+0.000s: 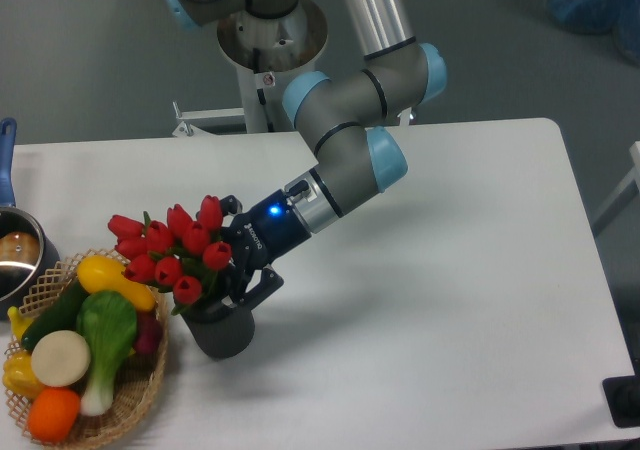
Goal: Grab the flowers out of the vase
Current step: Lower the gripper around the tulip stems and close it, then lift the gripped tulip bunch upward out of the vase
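The flowers (170, 245), a bunch of red tulip buds with green leaves, stand in the dark-grey vase (222, 331) at the table's front left and lean left. My gripper (236, 262) reaches in from the right, just above the vase mouth, with its black fingers (255, 288) spread on either side of the bunch's lower part. The jaws look open. The stems are hidden behind the buds and the fingers, so I cannot see any contact.
A wicker basket (120, 405) of yellow, green, white and orange produce sits against the vase's left side. A steel pot (18, 255) with a blue handle stands at the far left edge. The arm's base post (262, 60) rises behind the table.
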### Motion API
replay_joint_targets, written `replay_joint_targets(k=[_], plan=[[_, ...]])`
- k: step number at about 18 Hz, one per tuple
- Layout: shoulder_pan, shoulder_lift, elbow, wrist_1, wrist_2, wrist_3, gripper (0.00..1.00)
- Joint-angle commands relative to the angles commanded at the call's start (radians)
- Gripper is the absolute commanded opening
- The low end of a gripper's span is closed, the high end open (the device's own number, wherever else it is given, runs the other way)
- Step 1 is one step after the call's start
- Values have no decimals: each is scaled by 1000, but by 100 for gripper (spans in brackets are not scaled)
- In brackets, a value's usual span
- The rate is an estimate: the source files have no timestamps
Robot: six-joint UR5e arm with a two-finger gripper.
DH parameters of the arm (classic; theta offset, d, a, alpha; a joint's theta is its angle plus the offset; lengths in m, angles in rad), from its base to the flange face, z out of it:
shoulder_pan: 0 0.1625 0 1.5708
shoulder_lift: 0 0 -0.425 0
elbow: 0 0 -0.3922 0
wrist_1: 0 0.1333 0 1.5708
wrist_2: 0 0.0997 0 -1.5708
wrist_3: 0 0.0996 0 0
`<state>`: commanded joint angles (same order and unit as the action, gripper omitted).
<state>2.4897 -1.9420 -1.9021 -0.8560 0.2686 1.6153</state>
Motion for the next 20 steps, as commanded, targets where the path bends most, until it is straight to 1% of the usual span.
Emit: replay_joint_targets(k=[5, 6, 7, 8, 11, 12, 13, 14, 20], plan=[[2, 3, 0, 0, -21, 5, 99], [2, 3, 0, 0, -32, 9, 96], [0, 3, -2, 0, -40, 14, 86], [0, 3, -2, 0, -40, 15, 81], [3, 3, -2, 0, -42, 37, 77], [3, 2, -2, 0, -42, 40, 70], [3, 2, -3, 0, -42, 40, 67], [3, 2, -3, 0, -42, 40, 66], [8, 2, -3, 0, -42, 40, 52]])
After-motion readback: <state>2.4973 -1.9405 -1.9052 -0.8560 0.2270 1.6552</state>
